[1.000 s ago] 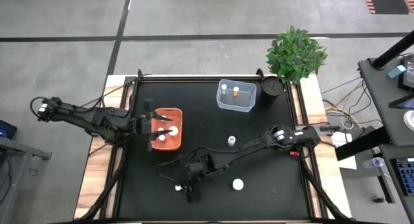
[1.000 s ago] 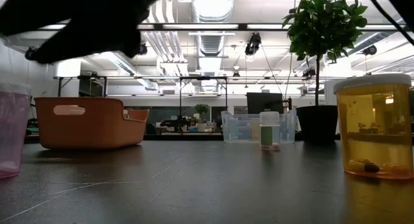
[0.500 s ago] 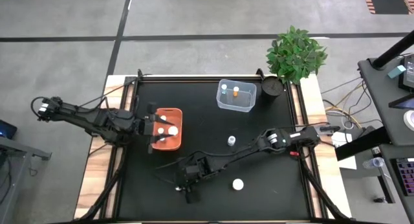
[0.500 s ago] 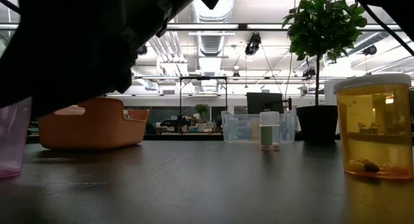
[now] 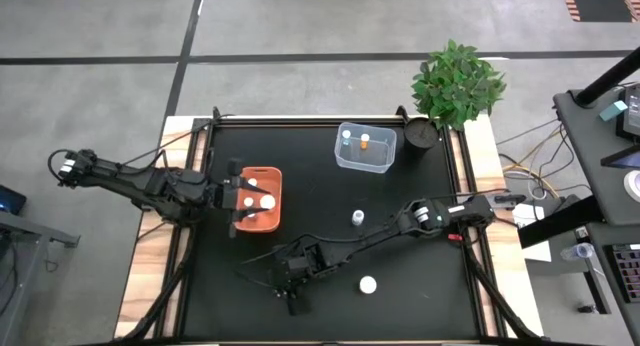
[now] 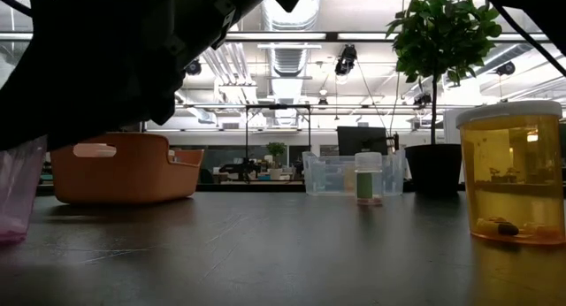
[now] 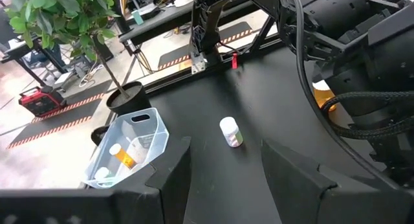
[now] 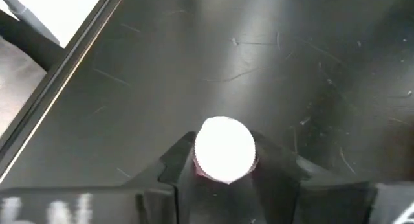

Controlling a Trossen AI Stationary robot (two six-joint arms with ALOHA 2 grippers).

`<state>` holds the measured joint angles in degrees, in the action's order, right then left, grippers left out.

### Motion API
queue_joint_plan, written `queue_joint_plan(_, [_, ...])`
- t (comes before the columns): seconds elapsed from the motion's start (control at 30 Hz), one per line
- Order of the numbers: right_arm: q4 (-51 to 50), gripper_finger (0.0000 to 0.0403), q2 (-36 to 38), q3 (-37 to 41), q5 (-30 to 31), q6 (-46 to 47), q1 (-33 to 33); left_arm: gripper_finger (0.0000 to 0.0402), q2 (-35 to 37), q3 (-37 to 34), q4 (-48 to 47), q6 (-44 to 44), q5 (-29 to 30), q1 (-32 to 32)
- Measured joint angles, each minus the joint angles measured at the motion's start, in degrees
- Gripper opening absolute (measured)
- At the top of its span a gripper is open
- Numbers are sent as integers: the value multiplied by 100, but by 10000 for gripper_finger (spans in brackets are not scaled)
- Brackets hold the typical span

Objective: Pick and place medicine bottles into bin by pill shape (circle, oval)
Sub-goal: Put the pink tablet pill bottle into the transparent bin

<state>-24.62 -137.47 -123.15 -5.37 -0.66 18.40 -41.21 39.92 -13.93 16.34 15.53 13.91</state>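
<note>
Two fingers of the right tool flank the pinkish bottle standing on the tabletop near its front; closing off-centre could tip it. Left tool hangs open over the orange bin.

The black table lies open between the orange bin and the clear bin. Only a green-labelled bottle and a white-capped amber bottle stand there, well apart.

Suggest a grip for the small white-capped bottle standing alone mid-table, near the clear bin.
Take the small white-capped bottle by its cylindrical body just under the cap, coming straight down from above. It stands upright with bare table all round, so pincer fingers can probably straddle it from any side. The right pincer already sits around a different, pinkish bottle, fingers either side of its cap.
</note>
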Motion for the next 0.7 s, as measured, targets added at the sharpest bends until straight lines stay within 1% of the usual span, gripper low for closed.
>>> queue_joint_plan(0.1, [2, 110, 0, 0, -21, 6, 8, 168, 0, -2, 0, 0, 0, -2])
queue_joint_plan(0.17, [0, 108, 0, 0, -21, 8, 10, 168, 0, -2, 0, -2, 2, -2])
queue_joint_plan(0.27, [-50, 119, 14, 2, -20, 5, 10, 168, 0, -2, 0, -49, 2, -2])
queue_joint_plan(0.37, [-416, 131, 147, 11, 17, -91, 10, 168, 0, -4, 0, -105, 2, -2])
queue_joint_plan(0.43, [-800, 133, 322, 11, 206, -145, 19, 168, 0, -4, 0, -117, 2, -1])
queue_joint_plan(0.53, [-1396, 124, 628, 33, 556, -209, 56, 168, 0, -7, 0, -239, 3, 0])
queue_joint_plan(0.7, [-2062, 113, 1208, 386, 1100, -481, 143, 168, 0, -7, 32, -402, 4, 3])
